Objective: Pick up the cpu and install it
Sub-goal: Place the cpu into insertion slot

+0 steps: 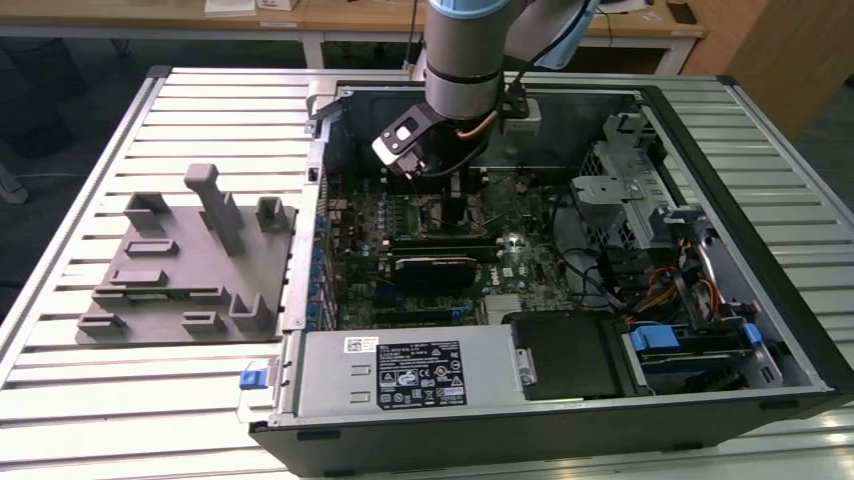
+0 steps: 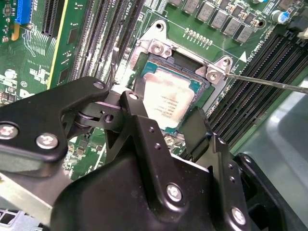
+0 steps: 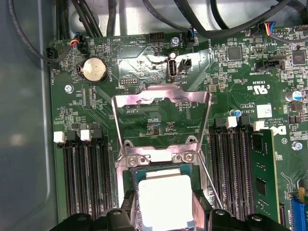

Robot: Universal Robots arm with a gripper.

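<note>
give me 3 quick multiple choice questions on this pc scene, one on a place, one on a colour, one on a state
1. Where is the cpu?
A. on the grey holder block
B. at the socket on the motherboard, by the end effector
C. on the power supply

2. What colour is the cpu's top?
A. black
B. red
C. silver-white

3. How is the socket's metal load plate?
A. swung open
B. shut over the cpu
C. lying on the table

Answers:
1. B, it lies within the socket frame in the second wrist view.
2. C, its top shines silver-white.
3. A, the plate stands clear of the socket in the first wrist view.
</note>
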